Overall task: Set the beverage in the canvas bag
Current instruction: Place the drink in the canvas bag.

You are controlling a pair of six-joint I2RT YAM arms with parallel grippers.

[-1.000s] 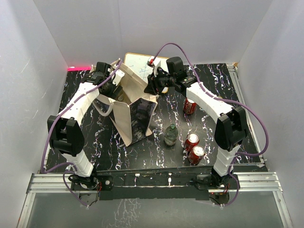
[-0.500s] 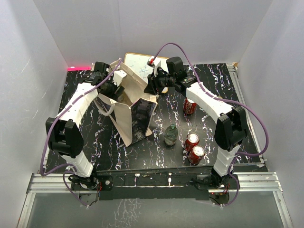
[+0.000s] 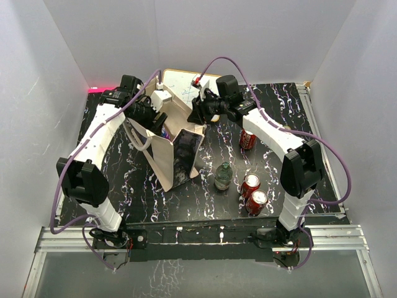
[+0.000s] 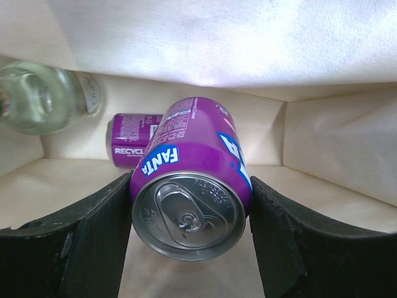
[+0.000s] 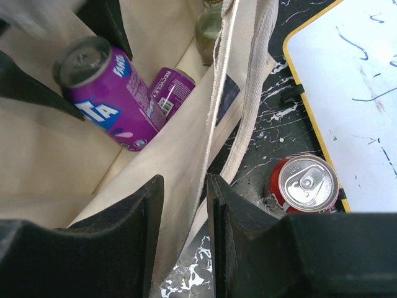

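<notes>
Only wrist-visible: second purple can (image 4: 131, 144)

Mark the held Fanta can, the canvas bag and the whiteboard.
Fanta can (image 4: 186, 214): left wrist view, top lid.
canvas bag (image 5: 185, 186): right wrist view, side wall.
whiteboard (image 5: 338, 115): right wrist view, white face.

We look down from high above and behind the arm bases, facing forward, far enough to take in the whole tabletop (image 3: 279, 112) and the canvas bag (image 3: 162, 158). Our left wrist view sits inside the bag, very near, looking past the left pincer (image 4: 191, 186) at the Fanta can (image 4: 192, 155). Our right wrist view looks steeply down past the right pincer (image 5: 184, 186) at the bag's rim. Both wrist views share the Fanta can, the second purple can (image 4: 127, 146) and the clear bottle (image 4: 37, 96). The right wrist and top views share the red can (image 5: 304, 183) beside the whiteboard (image 5: 353, 74).
</notes>
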